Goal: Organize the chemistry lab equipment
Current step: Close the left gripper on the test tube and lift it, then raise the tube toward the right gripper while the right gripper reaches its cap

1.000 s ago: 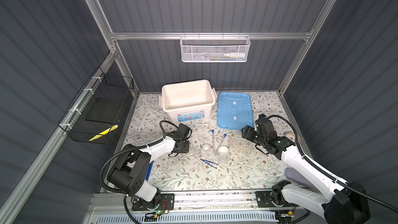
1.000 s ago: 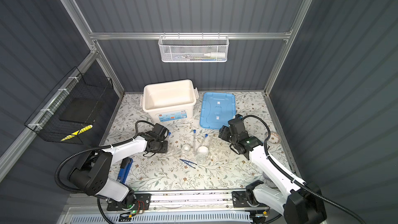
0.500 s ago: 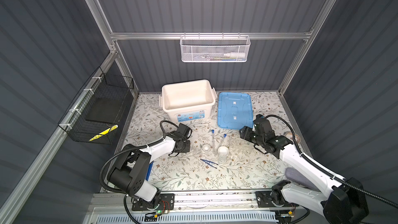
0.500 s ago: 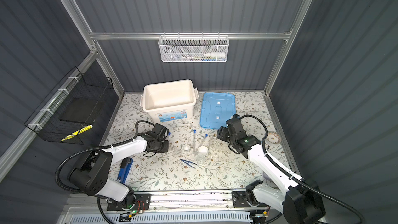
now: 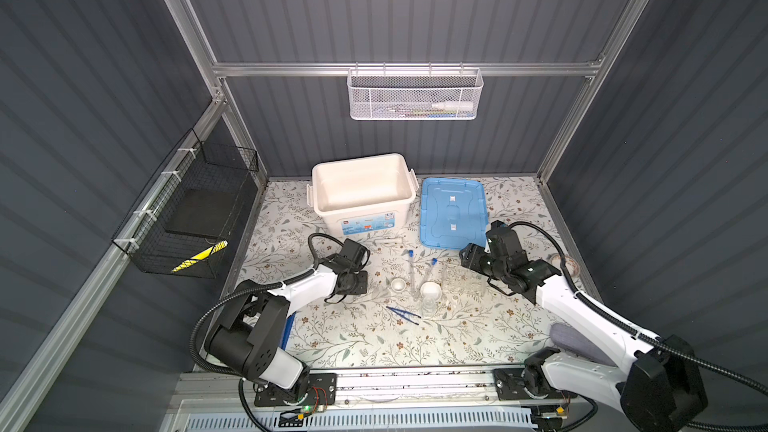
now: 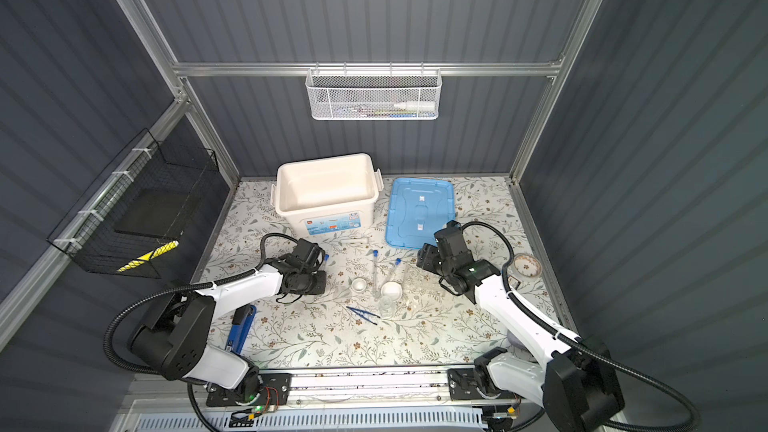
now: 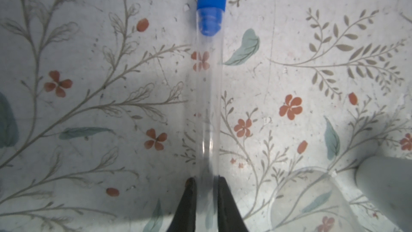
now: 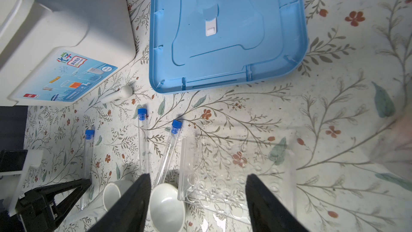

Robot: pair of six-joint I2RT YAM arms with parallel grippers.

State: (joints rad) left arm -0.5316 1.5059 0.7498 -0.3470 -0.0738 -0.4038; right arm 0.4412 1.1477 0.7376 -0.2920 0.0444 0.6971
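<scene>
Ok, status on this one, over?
Left gripper shut on tube, at the end away from the cap. Right gripper open by rack. Dish close beside tube.

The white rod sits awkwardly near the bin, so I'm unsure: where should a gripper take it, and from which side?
Probably the slim shaft of the white rod, from straight above. It lies flat on the mat, roughly along the front of the white bin, rounded end toward the blue lid. Close across the shaft; the bin-side gap looks narrow.
</scene>
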